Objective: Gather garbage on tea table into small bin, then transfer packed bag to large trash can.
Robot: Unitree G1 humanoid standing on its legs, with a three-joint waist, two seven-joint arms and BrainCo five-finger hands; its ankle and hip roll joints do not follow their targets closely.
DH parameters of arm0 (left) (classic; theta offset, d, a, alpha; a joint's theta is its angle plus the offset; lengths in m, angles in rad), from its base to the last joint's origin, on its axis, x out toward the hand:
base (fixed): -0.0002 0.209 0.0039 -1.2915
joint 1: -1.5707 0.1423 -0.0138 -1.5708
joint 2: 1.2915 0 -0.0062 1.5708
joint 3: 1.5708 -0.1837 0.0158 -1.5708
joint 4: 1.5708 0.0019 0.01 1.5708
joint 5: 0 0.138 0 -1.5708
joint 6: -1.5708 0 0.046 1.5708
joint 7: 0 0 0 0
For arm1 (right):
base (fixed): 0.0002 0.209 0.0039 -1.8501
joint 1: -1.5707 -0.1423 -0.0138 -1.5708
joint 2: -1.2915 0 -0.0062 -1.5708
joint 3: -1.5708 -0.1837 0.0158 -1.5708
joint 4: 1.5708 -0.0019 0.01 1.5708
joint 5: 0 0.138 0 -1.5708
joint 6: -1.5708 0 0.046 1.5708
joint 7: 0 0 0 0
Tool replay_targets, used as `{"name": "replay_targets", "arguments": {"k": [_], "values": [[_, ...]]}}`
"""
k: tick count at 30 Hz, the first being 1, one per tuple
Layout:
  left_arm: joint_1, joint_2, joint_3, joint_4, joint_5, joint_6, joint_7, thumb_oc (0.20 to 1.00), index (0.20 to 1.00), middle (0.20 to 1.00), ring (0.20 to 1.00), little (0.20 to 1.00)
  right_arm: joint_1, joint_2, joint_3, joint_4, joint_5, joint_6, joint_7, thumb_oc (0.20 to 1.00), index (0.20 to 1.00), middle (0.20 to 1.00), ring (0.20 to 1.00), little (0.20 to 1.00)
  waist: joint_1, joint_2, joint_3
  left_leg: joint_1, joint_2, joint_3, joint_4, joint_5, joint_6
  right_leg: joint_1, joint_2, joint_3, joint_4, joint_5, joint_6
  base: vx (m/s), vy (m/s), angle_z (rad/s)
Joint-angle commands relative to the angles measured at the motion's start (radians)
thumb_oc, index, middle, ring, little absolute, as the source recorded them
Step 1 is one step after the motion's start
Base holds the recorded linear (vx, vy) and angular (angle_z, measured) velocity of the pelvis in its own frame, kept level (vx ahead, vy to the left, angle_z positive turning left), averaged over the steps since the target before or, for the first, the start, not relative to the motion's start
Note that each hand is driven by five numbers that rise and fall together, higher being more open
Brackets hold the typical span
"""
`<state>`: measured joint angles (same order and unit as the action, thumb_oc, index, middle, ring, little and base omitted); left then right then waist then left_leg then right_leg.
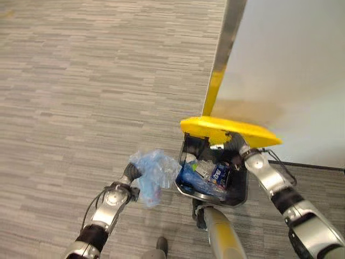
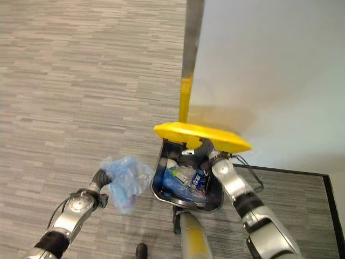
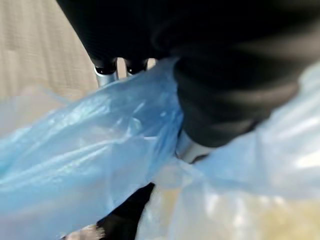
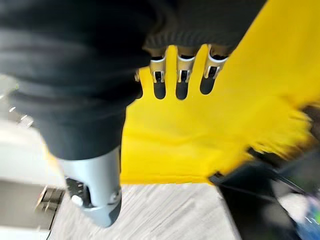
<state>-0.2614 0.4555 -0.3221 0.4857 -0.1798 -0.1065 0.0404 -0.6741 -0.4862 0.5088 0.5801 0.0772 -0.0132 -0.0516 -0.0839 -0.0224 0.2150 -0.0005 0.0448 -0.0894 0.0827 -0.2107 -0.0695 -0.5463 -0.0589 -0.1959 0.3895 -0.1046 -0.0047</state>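
Now right hand (image 4: pixel 180 75), fingers straight, props yellow lid (image 1: pixel 229 131); left hand (image 1: pixel 131 174) clutches blue bag (image 1: pixel 153 172) beside trash can (image 1: pixel 237 197). Lift clear of rim, then release.

1 blue bag (image 1: pixel 153 171), 1 bin (image 1: pixel 237 192), 1 yellow lid (image 1: pixel 229 131)

This looks like an office or similar commercial interior. The floor (image 1: pixel 91 81) is laid with grey striped carpet tiles, a plain pale wall (image 1: pixel 291 65) ends in a metal-edged corner (image 1: pixel 229 32), and a large black trash can (image 1: pixel 237 191) with a yellow flip lid (image 1: pixel 226 129) stands against it.
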Motion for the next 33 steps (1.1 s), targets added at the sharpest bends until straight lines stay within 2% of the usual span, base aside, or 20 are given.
{"name": "replay_targets", "arguments": {"k": [1, 5, 9, 14, 15, 18, 23, 24, 25, 29, 33], "values": [[-0.059, 0.061, -0.019, -0.105, -0.052, -0.106, -0.01, 0.2, 0.2, 0.2, 0.2, 0.2, -0.065, -0.026, -0.038, 0.011, 0.014, -0.049, -0.043, 1.0, 1.0, 1.0, 1.0, 1.0, 0.007, -0.042, 0.053, 0.13, -0.102, 0.031, 0.067, -0.175, 0.057, 0.015, -0.055, 0.098, -0.292, 0.285, 0.157, -0.07, -0.052, 0.06], [-0.157, 0.07, -0.128, -0.158, -0.034, -0.117, -0.023, 0.2, 0.2, 0.2, 0.2, 0.2, -0.213, -0.093, 0.009, 0.091, 0.016, -0.042, -0.05, 1.0, 1.0, 1.0, 1.0, 1.0, 0.009, -0.055, 0.087, 0.106, -0.106, 0.035, 0.08, -0.175, 0.056, -0.008, -0.055, 0.098, -0.287, 0.288, 0.164, -0.09, -0.017, -0.03], [-0.318, 0.015, -0.252, -0.16, 0.042, -0.119, -0.009, 0.2, 0.2, 0.2, 0.2, 0.2, -0.27, -0.158, 0.04, 0.111, 0.014, -0.047, -0.06, 1.0, 1.0, 1.0, 1.0, 1.0, -0.016, -0.054, 0.121, 0.106, -0.117, 0.061, 0.097, -0.189, 0.061, -0.017, -0.055, 0.102, -0.274, 0.291, 0.178, -0.05, 0.049, -0.27], [-0.477, -0.042, -0.332, -0.098, 0.096, -0.114, 0.021, 0.2, 0.2, 0.2, 0.2, 0.2, -0.348, -0.133, 0.072, 0.139, 0.032, -0.053, -0.079, 1.0, 1.0, 1.0, 1.0, 1.0, -0.061, -0.049, 0.122, 0.112, -0.119, 0.083, 0.073, -0.194, 0.066, -0.052, -0.051, 0.106, -0.266, 0.3, 0.182, 0.0, 0.032, -0.25], [-0.519, -0.066, -0.35, -0.043, 0.116, -0.107, 0.035, 0.2, 0.2, 0.2, 0.2, 0.2, -0.373, -0.123, 0.085, 0.151, 0.036, -0.051, -0.083, 1.0, 1.0, 1.0, 1.0, 1.0, -0.077, -0.049, 0.126, 0.109, -0.12, 0.088, 0.071, -0.194, 0.065, -0.061, -0.049, 0.114, -0.265, 0.302, 0.182, 0.01, 0.024, -0.21], [-0.566, -0.09, -0.369, 0.023, 0.138, -0.098, 0.053, 0.2, 0.2, 0.2, 0.2, 0.2, -0.402, -0.113, 0.101, 0.163, 0.042, -0.048, -0.091, 1.0, 1.0, 1.0, 1.0, 1.0, -0.091, -0.049, 0.131, 0.102, -0.121, 0.09, 0.074, -0.193, 0.063, -0.071, -0.048, 0.121, -0.267, 0.306, 0.182, 0.0, 0.002, -0.12], [-0.705, -0.141, -0.426, 0.301, 0.282, -0.044, 0.109, 0.2, 0.2, 0.2, 0.2, 0.2, -0.492, -0.048, 0.152, 0.167, 0.056, -0.043, -0.121, 1.0, 1.0, 1.0, 1.0, 1.0, -0.125, -0.055, 0.189, 0.051, -0.134, 0.121, 0.101, -0.198, 0.061, -0.119, -0.039, 0.135, -0.268, 0.316, 0.182, -0.01, 0.005, -0.08], [-0.717, -0.151, -0.428, 0.349, 0.3, -0.036, 0.115, 0.956, 0.956, 0.956, 0.956, 0.956, -0.508, -0.038, 0.158, 0.152, 0.064, -0.049, -0.128, 1.0, 1.0, 1.0, 1.0, 1.0, -0.133, -0.055, 0.202, 0.039, -0.135, 0.126, 0.113, -0.201, 0.062, -0.133, -0.035, 0.143, -0.265, 0.319, 0.182, -0.02, 0.019, -0.2], [-0.722, -0.153, -0.425, 0.373, 0.309, -0.028, 0.119, 1.0, 1.0, 1.0, 1.0, 1.0, -0.511, -0.035, 0.157, 0.142, 0.07, -0.051, -0.132, 1.0, 1.0, 1.0, 1.0, 1.0, -0.136, -0.055, 0.209, 0.029, -0.137, 0.129, 0.124, -0.204, 0.062, -0.139, -0.035, 0.148, -0.263, 0.32, 0.181, -0.01, 0.012, -0.19], [-0.678, -0.107, -0.378, 0.42, 0.366, -0.006, 0.127, 1.0, 1.0, 1.0, 1.0, 1.0, -0.417, -0.065, 0.128, -0.035, 0.065, -0.082, -0.127, 1.0, 1.0, 1.0, 1.0, 1.0, -0.158, -0.058, 0.225, -0.024, -0.137, 0.148, 0.196, -0.227, 0.063, -0.172, -0.027, 0.176, -0.246, 0.326, 0.178, -0.01, -0.015, 0.0], [-0.625, -0.082, -0.353, 0.381, 0.359, -0.013, 0.114, 1.0, 1.0, 1.0, 1.0, 1.0, -0.354, -0.071, 0.105, -0.064, 0.057, -0.085, -0.115, 1.0, 1.0, 1.0, 1.0, 1.0, -0.149, -0.057, 0.217, -0.018, -0.135, 0.157, 0.198, -0.233, 0.065, -0.166, -0.021, 0.175, -0.248, 0.33, 0.183, -0.01, -0.01, -0.02]]}}
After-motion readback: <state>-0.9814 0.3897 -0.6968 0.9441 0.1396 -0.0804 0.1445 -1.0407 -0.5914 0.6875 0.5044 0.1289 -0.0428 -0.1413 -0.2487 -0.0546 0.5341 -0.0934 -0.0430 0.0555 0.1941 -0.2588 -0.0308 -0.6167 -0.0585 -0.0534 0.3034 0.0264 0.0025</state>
